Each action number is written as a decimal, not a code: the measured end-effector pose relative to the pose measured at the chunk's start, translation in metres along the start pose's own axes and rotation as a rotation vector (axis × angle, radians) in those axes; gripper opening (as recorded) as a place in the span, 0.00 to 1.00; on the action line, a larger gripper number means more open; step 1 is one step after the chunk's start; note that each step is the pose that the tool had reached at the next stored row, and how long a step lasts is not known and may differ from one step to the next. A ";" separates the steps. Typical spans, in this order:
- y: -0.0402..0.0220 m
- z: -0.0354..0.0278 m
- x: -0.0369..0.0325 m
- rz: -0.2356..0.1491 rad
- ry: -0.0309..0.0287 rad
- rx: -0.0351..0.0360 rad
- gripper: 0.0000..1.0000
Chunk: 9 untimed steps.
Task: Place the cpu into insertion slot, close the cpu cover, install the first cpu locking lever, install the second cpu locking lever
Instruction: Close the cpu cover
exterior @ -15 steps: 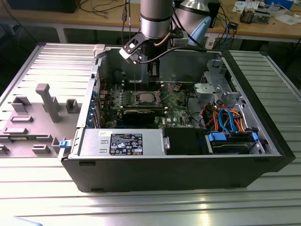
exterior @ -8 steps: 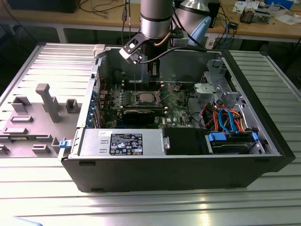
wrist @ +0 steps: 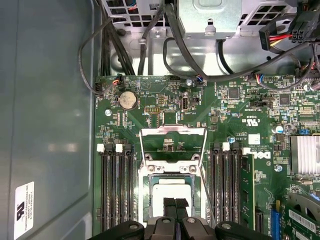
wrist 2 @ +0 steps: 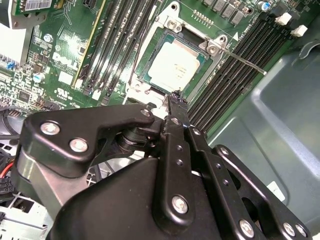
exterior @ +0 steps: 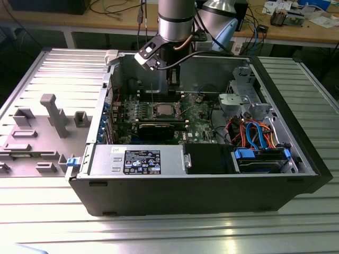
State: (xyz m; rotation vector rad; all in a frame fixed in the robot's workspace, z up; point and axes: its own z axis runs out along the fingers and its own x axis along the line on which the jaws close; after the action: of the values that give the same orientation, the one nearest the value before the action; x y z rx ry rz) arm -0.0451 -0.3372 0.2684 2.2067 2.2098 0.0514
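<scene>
The arm (exterior: 175,21) drops in from 12 o'clock into the open computer case (exterior: 201,196), which lies on the ribbed metal table (exterior: 296,227). The fingers (wrist: 169,206) look pressed together, with hardly a sliver between them, and they grip nothing. In the second wrist view they taper to one narrow tip (wrist 2: 175,100), which hangs just over the near edge of the slot (wrist: 170,169). Whether it actually touches the metal there, I cannot tell.

The cpu (wrist: 171,192) already lies flat in the slot, silver top up. In the exterior view it (exterior: 163,110) sits near the middle of the motherboard, just towards 7 o'clock from the foot of the arm.

The cover (wrist: 172,131) is tipped back off the slot on the side where the fingers hang, so green board shows through its square cut-out. One thin lever (wrist 2: 242,61) angles out free from a corner of the slot, across the memory slots (wrist 2: 235,55).

In the exterior view the graphics card (exterior: 159,129) lies at 6 o'clock from the cpu, with the power supply (exterior: 137,160) beyond it, also at 6.
</scene>
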 end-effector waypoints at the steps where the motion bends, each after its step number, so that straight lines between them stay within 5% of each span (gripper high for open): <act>1: 0.0001 -0.0028 0.0000 0.000 0.0001 -0.0001 0.11; 9: 0.0010 -0.0039 0.0000 0.000 0.0000 0.0000 0.11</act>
State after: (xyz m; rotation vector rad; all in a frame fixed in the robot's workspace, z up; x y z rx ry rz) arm -0.0443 -0.3372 0.2724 2.2067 2.2099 0.0514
